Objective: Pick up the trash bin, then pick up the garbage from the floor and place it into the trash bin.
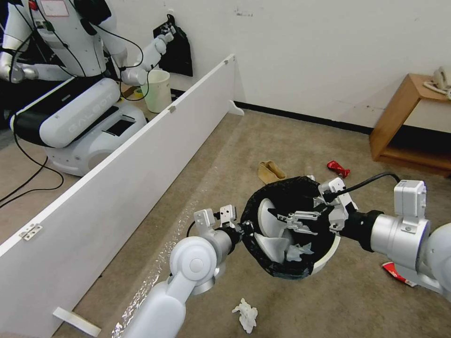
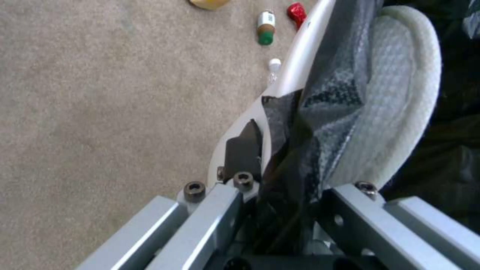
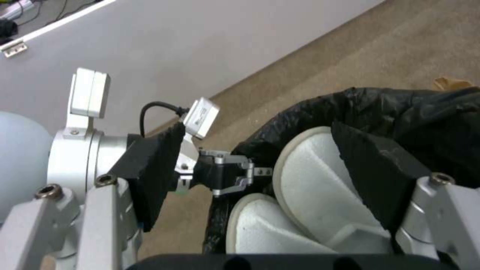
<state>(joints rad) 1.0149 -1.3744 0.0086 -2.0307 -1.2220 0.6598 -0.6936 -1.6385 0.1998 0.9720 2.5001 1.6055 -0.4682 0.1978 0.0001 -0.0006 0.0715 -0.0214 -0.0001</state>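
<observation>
The trash bin (image 1: 324, 258), white with a black bag (image 1: 282, 195) over its rim, hangs tilted above the carpet. My left gripper (image 1: 245, 230) is shut on its near rim; the left wrist view shows one finger pad (image 2: 242, 155) against the bin's white side (image 2: 300, 56). Two white slippers (image 1: 268, 220) (image 3: 320, 183) and some tissue (image 1: 298, 252) lie inside. My right gripper (image 1: 293, 223) (image 3: 265, 176) hovers open over the bin's mouth, holding nothing. Garbage on the floor: a tan paper bag (image 1: 270, 171), a red wrapper (image 1: 338, 168), a snack packet (image 1: 397, 273), a tissue (image 1: 245, 314), a bottle (image 2: 266, 27).
A long white partition board (image 1: 141, 155) runs along the left, with another robot (image 1: 80, 108) and a pale bin (image 1: 157, 89) behind it. A wooden shelf (image 1: 404, 117) stands at the far right against the wall. Open carpet lies around the bin.
</observation>
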